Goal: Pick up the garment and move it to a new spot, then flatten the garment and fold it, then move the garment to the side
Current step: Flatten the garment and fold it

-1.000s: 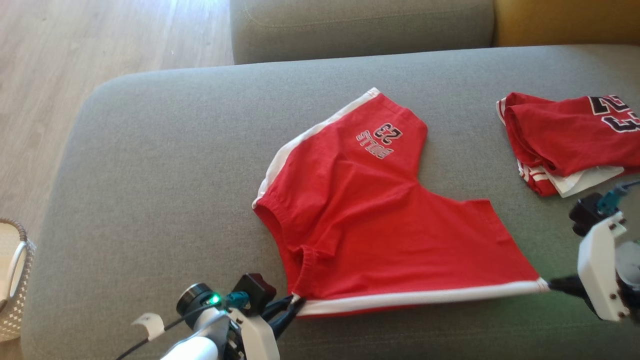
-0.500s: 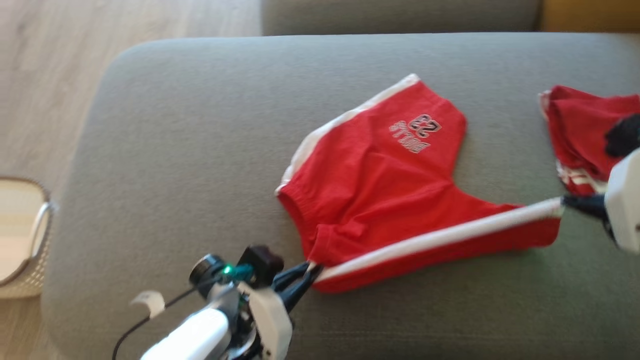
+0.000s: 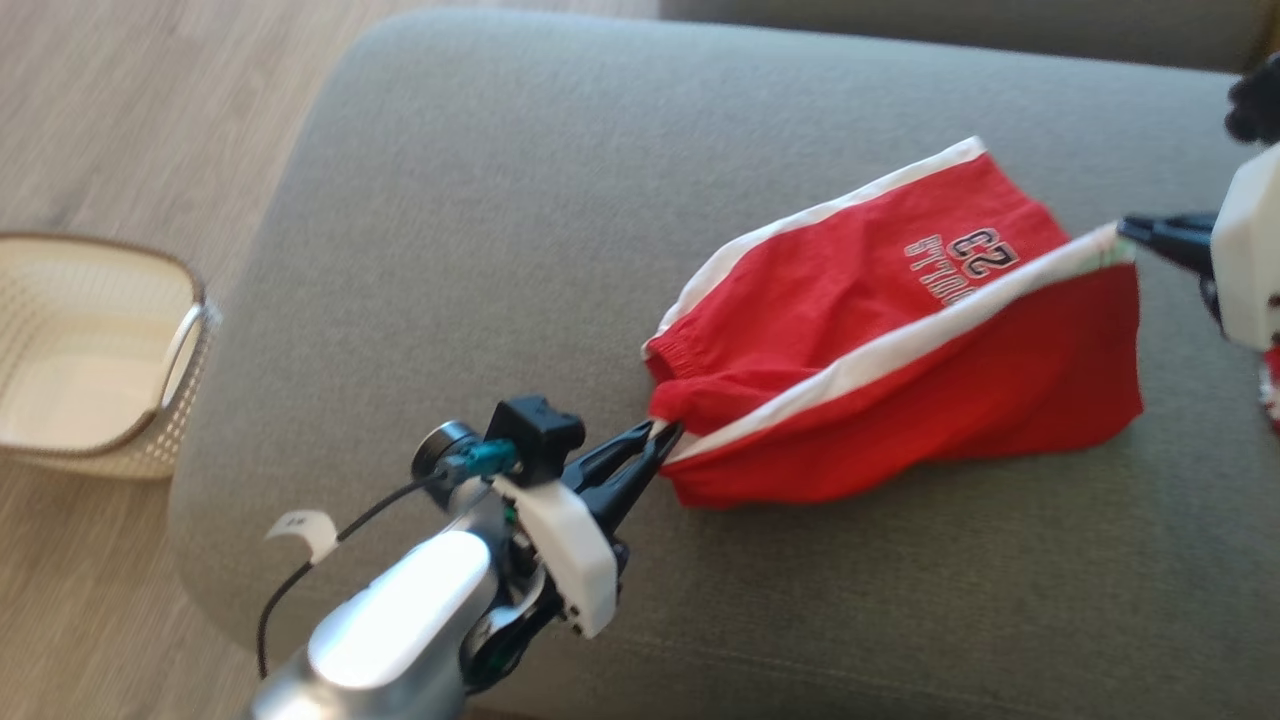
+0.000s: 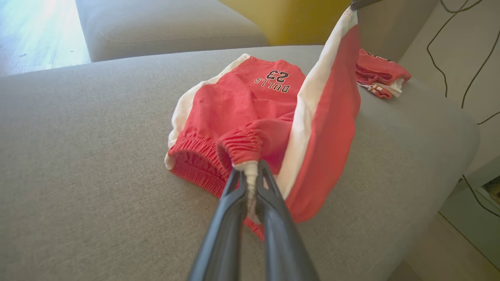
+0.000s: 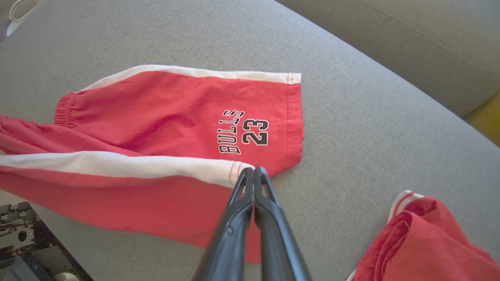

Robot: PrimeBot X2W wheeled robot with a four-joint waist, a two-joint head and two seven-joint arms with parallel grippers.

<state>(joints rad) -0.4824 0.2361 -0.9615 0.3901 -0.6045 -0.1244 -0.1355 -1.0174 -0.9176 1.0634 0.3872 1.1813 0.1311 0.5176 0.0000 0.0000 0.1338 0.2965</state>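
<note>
- Head view: red shorts (image 3: pixel 880 300) with white side stripes lie on a grey sofa cushion (image 3: pixel 480 220). One leg lies flat, and the other is lifted and stretched across it.
- Left gripper (image 3: pixel 662 437) is pinched closed on the waistband corner where the white stripe ends. Right gripper (image 3: pixel 1128 226) is pinched closed on the hem corner of the same stripe.
- The fabric looks light, soft and floppy, and it sags between the two holds. Corners and seams seem the surest places to grip.
- Second red garment (image 5: pixel 422 242) lies near on the cushion. A pale basket (image 3: pixel 100 350) stands on the floor (image 3: pixel 150 100) beside the cushion.
</note>
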